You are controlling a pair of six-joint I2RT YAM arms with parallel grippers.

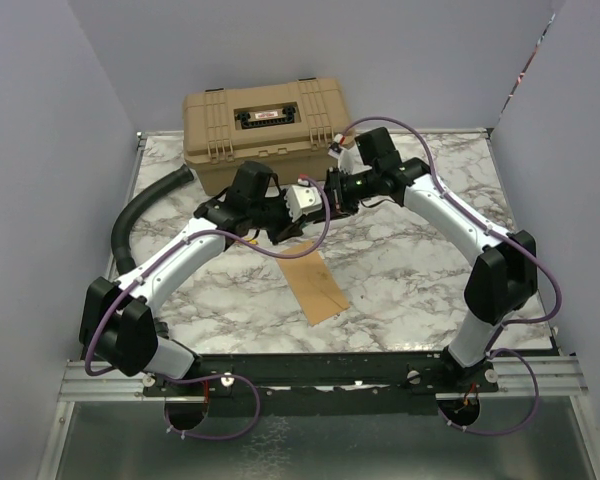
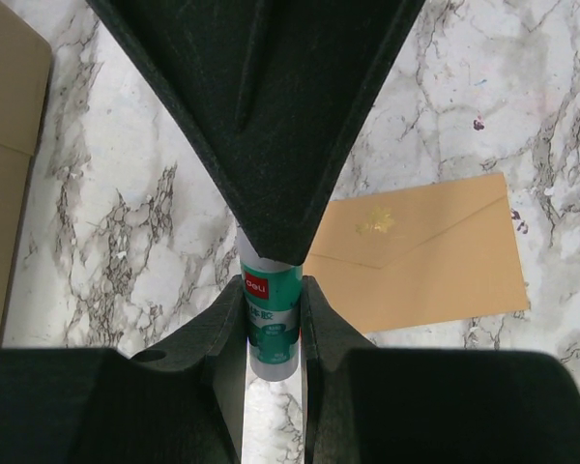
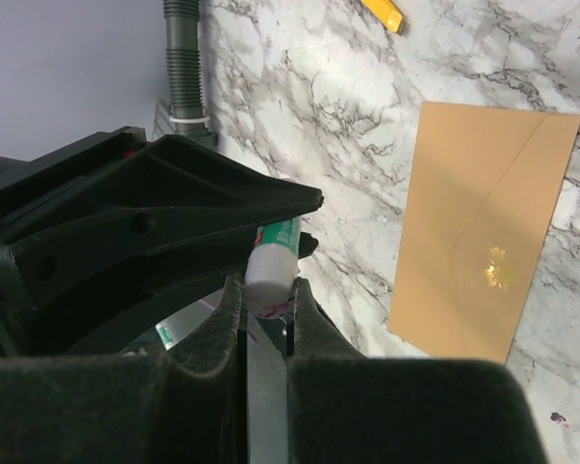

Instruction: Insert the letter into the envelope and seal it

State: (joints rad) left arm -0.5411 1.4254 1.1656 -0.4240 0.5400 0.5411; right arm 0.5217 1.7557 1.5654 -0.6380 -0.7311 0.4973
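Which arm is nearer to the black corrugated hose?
Left. The left arm runs just beside the hose; the right arm is on the table's opposite side, well apart.

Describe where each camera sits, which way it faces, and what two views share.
Top external: above and behind the robot, looking down on the marble table; both arms show whole.
Left wrist: on the left arm, looking down past the left hand gripping the glue stick.
Right wrist: looks past the right hand pinching its white cap.
Shared: both wrist views show the envelope.
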